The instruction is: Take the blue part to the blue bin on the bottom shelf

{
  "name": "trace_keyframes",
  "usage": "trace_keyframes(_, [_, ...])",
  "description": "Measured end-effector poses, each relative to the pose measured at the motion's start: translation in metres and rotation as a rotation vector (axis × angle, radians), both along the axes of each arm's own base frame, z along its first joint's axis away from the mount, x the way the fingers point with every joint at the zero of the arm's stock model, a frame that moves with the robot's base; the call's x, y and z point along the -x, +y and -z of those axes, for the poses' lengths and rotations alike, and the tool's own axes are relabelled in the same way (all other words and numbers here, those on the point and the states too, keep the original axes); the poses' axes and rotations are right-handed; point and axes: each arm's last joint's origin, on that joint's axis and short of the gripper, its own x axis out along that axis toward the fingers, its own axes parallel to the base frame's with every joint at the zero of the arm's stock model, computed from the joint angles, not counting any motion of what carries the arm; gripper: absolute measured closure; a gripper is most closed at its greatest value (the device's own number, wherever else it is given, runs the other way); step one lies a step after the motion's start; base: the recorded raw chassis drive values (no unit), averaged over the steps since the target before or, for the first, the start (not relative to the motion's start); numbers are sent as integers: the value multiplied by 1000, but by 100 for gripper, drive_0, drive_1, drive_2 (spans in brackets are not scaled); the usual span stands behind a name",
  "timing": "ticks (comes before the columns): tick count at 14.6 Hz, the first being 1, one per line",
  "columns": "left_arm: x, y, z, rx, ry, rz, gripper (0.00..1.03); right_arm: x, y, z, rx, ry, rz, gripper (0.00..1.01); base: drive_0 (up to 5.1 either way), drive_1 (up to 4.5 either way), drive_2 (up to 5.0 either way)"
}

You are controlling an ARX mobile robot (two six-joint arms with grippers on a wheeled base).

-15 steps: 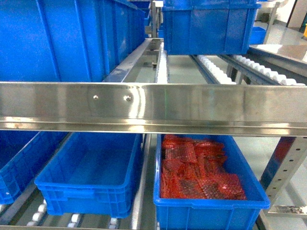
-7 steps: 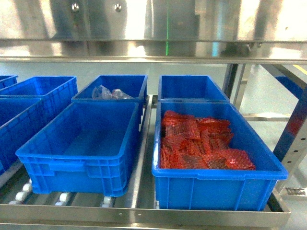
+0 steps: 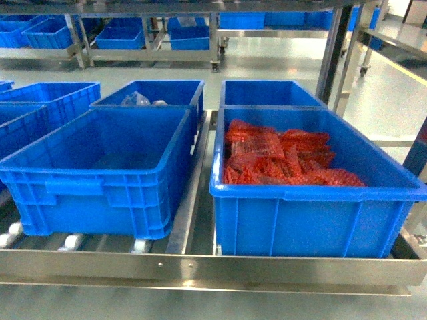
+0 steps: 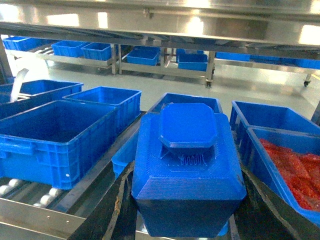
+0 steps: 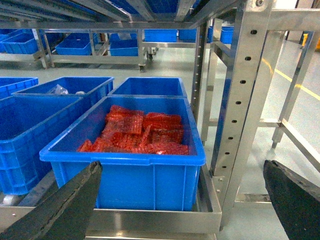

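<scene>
Gripping the blue part (image 4: 187, 170), the left gripper (image 4: 185, 220) is hovering before the bottom shelf (image 3: 200, 265) while the right gripper (image 5: 185, 200) is gaping empty.

The blue part (image 4: 187, 170) is a chunky, matte plastic block with bevelled edges and a raised octagonal cap on top, faint embossed marks just below that cap; it fills the lower middle of the left wrist view, upright, held between the left gripper's (image 4: 186, 210) dark fingers (image 4: 107, 212); the blue bin (image 3: 100, 167) is a deep rectangular crate with a rolled rim, empty inside as far as shows; it sits at the front left of the bottom shelf (image 3: 200, 267), on white rollers behind the riveted steel rail.
</scene>
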Motion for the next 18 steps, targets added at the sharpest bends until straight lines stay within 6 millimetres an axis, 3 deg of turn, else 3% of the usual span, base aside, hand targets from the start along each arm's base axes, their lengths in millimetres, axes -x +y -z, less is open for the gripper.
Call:
trace_keyframes(15, [0,0,0,0,1,0,59,0,0,0,0,-1,0,3,0,0,0])
trace_keyframes(18, [0,0,0,0,0,0,59,0,0,0,0,-1,0,3,-2,366,-370])
